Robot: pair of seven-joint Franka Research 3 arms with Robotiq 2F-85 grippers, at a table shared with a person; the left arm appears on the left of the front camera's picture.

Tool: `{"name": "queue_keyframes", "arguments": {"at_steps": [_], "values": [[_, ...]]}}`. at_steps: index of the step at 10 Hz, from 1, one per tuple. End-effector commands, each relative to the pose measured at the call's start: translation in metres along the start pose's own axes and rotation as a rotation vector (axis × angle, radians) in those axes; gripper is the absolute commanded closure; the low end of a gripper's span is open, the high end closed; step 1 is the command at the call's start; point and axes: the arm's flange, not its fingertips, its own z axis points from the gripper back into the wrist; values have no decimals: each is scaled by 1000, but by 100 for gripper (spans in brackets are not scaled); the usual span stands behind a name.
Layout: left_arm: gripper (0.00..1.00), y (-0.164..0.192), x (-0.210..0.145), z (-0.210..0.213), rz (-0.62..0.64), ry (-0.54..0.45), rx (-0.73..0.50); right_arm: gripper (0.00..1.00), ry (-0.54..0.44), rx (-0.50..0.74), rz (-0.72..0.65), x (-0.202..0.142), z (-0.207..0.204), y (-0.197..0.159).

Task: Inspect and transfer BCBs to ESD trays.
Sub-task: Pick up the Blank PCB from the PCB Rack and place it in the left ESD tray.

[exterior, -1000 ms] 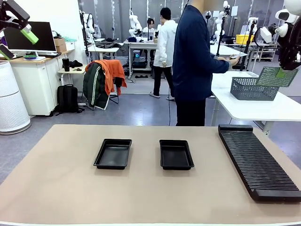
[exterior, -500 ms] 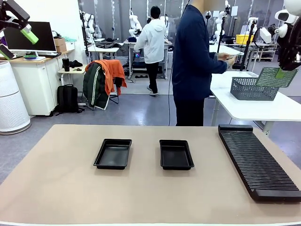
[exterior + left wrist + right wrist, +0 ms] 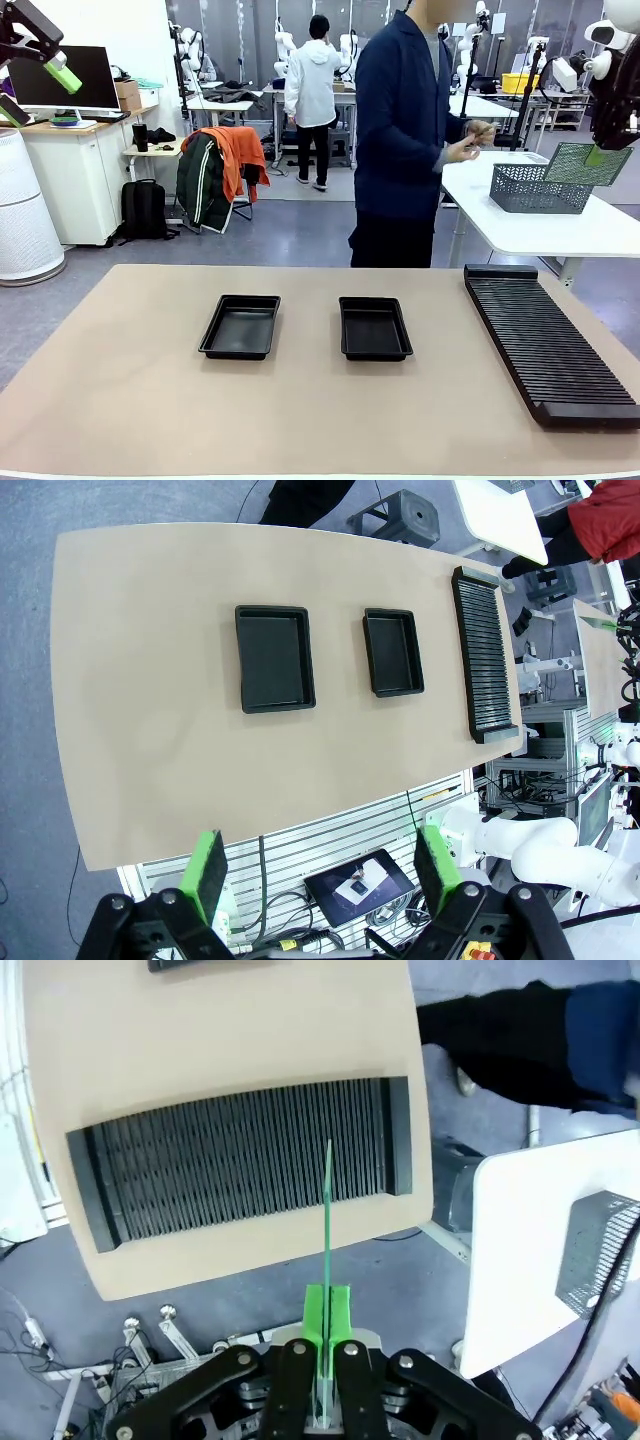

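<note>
This is an open-plan lab for robot handling of electronics. In the front view a tan worktable (image 3: 300, 410) carries two black ESD trays (image 3: 240, 326) at its centre and a long black slotted rack (image 3: 545, 345) at three o'clock.

In the left wrist view the table's edge meets a slotted aluminium frame (image 3: 320, 845) at six o'clock, with loose cables and a tablet (image 3: 360, 888).

Across the grey floor in the front view:
- At ten o'clock, a desk with a monitor (image 3: 95, 80).
- At eleven o'clock, a chair draped with jackets (image 3: 215, 170).
- At one o'clock, a yellow bin (image 3: 520, 82).
- At two o'clock, a white table holding a grey wire mesh basket (image 3: 540, 188).
- At nine o'clock, a white cylinder (image 3: 25, 215) that may be an air purifier.
- At twelve o'clock, a person (image 3: 405, 130) standing among the benches.
</note>
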Motion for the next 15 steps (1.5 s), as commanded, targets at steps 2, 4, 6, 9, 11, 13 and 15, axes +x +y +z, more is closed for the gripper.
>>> {"name": "queue_keyframes", "arguments": {"at_steps": [2, 4, 6, 9, 11, 13, 15], "values": [[0, 1, 0, -1, 4, -9, -9, 97, -95, 69, -180, 6, -3, -7], [0, 1, 0, -1, 4, -9, -9, 97, -136, 144, -326, 28, -12, 4], [0, 1, 0, -1, 4, -9, -9, 97, -215, 241, -479, 56, -26, 22], [0, 1, 0, -1, 4, -9, -9, 97, -295, 381, -701, 106, -58, 66], [0, 1, 0, -1, 4, -9, -9, 97, -343, 437, -789, 140, -76, 94], [0, 1, 0, -1, 4, -9, -9, 97, -333, 374, -811, 153, -77, 116], [0, 1, 0, -1, 4, -9, -9, 97, -256, 453, -782, 161, -72, 165]]}}
